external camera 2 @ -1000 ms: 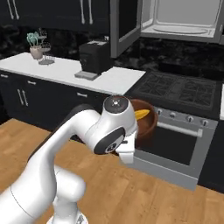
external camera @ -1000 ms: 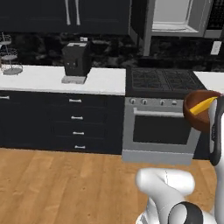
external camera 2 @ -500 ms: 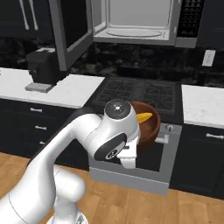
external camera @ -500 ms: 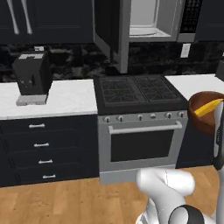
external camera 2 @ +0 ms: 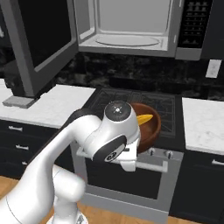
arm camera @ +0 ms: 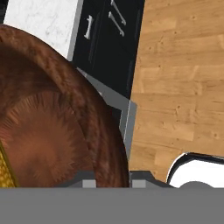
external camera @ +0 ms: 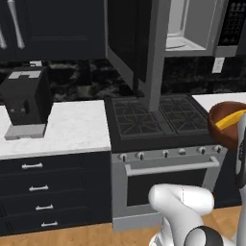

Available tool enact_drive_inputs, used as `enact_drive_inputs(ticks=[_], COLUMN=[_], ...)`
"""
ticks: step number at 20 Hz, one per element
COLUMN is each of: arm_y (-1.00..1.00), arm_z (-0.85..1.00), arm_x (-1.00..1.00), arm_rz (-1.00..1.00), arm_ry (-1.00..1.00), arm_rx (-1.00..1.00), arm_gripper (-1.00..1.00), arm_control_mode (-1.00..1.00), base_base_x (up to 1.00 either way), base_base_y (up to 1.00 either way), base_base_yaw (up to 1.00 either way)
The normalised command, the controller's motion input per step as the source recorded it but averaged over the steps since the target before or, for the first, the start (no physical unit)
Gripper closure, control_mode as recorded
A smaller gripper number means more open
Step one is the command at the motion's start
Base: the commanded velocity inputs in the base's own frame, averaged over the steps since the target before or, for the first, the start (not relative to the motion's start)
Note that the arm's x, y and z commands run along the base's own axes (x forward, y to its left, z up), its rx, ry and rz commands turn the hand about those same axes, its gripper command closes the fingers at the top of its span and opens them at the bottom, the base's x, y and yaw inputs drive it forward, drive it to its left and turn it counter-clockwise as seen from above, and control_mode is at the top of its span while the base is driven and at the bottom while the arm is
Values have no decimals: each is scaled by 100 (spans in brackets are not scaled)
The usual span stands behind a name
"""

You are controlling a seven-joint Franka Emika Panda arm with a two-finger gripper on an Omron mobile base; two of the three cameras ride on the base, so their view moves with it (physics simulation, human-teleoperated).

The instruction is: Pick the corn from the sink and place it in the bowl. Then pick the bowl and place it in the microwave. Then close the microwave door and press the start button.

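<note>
Reddish-brown bowl (external camera 2: 146, 127): held up in the air over the front edge of the stove (external camera: 158, 120), below the open microwave (external camera 2: 131, 28); the rim sits between the fingers (arm camera: 113, 181), which are closed narrow on it.
Corn (external camera 2: 145, 118): lies inside the bowl, long axis slanting, its tip rising toward the rim on the bowl's right in the right base view.
Microwave door (external camera: 134, 48): swung wide open to the left, its grey edge facing the robot; cavity mouth clear, with open air between the bowl and the cavity floor.
Worktop (external camera: 57, 127): white stretch left of the stove, a black coffee machine (external camera: 26, 101) standing on it, well apart from the bowl.
Hidden: the arm's wrist covers the bowl's left side in the right base view; the frame edge cuts the bowl in the left base view; the hand view shows just a sliver of corn.
</note>
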Motion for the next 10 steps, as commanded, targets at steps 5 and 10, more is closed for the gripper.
enact_drive_inputs(ticks=[5,10], arm_y=[0,0], arm_z=[0,0], arm_x=[0,0], arm_rz=[0,0], arm_ry=[0,0], arm_rx=[0,0], arm_gripper=[100,100], arm_control_mode=[100,100], base_base_x=[53,32], base_base_y=[-5,-36], base_base_yaw=[0,3])
